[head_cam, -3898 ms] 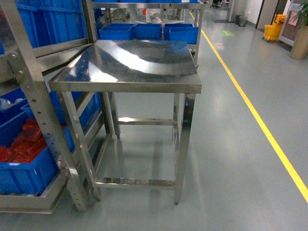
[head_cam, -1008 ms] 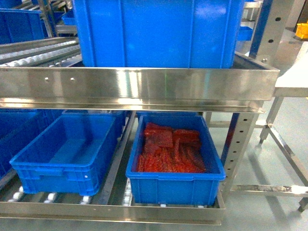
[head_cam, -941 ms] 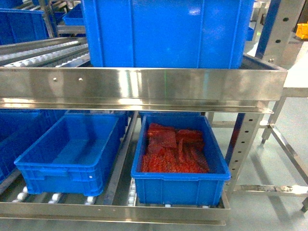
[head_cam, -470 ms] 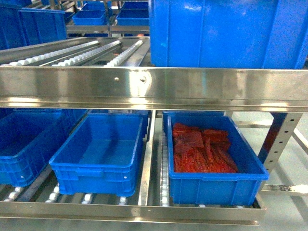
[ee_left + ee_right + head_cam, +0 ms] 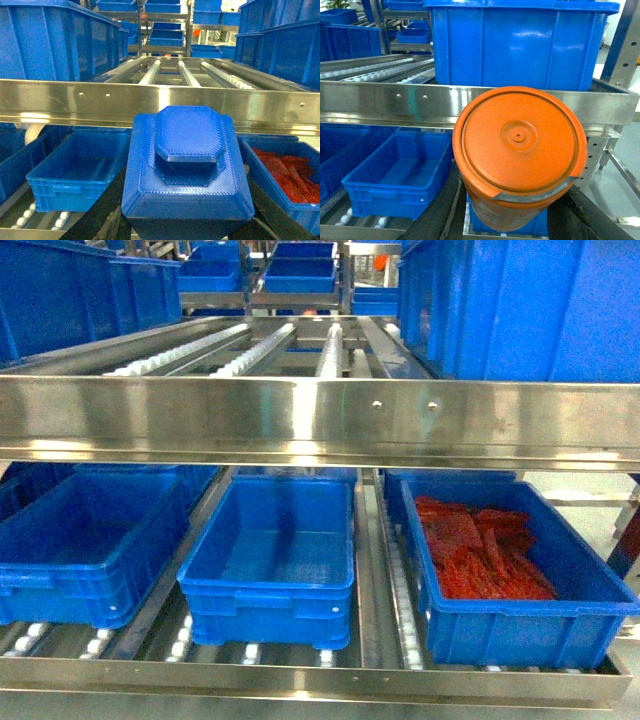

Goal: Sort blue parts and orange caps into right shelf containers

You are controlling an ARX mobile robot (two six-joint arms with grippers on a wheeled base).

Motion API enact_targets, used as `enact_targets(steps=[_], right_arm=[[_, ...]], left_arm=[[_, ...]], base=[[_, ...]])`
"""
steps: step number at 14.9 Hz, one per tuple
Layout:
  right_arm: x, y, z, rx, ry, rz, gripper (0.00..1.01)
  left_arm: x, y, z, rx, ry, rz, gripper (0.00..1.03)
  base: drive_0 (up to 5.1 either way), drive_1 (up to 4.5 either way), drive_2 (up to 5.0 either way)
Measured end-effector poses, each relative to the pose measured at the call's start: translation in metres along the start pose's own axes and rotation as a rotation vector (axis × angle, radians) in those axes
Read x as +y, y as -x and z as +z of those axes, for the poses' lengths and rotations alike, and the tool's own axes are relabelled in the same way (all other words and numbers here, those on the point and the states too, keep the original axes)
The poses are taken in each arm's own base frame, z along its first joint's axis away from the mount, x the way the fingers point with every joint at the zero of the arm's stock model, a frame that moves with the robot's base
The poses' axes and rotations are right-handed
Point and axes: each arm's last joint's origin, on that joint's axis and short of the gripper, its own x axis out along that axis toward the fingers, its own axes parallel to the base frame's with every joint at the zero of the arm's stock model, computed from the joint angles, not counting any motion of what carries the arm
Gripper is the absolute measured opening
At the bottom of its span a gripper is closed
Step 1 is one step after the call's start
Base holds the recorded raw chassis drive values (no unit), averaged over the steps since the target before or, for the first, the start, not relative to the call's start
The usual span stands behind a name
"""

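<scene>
Shelf crates have slid rightward across the head view, centring the empty crate (image 5: pixel 268 558); left end effector (image 5: pixel 187 220) grips a blue part (image 5: pixel 187 170), right end effector (image 5: pixel 520 210) an orange cap (image 5: pixel 519 141), both ready for dropping.

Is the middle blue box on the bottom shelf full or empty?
Empty. The middle crate shows only its bare blue floor, unlike the right crate holding red pieces.

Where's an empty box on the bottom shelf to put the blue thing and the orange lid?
The middle crate is bare inside, sitting between the left crate and the right one. The left crate also looks bare. The right crate is crowded with red pieces. Up top, the roller lanes lie open between big blue crates.
</scene>
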Motion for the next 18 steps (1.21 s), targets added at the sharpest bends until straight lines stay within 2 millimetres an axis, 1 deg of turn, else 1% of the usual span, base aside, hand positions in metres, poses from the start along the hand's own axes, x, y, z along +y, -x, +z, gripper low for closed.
enact_targets(steps=[18], right_arm=[[0.0000, 0.0000, -0.0006, 0.006, 0.000, 0.000, 0.40]], left_arm=[[0.0000, 0.0000, 0.0000, 0.000, 0.000, 0.000, 0.43]], base=[[-4.9, 2.48, 2.5]])
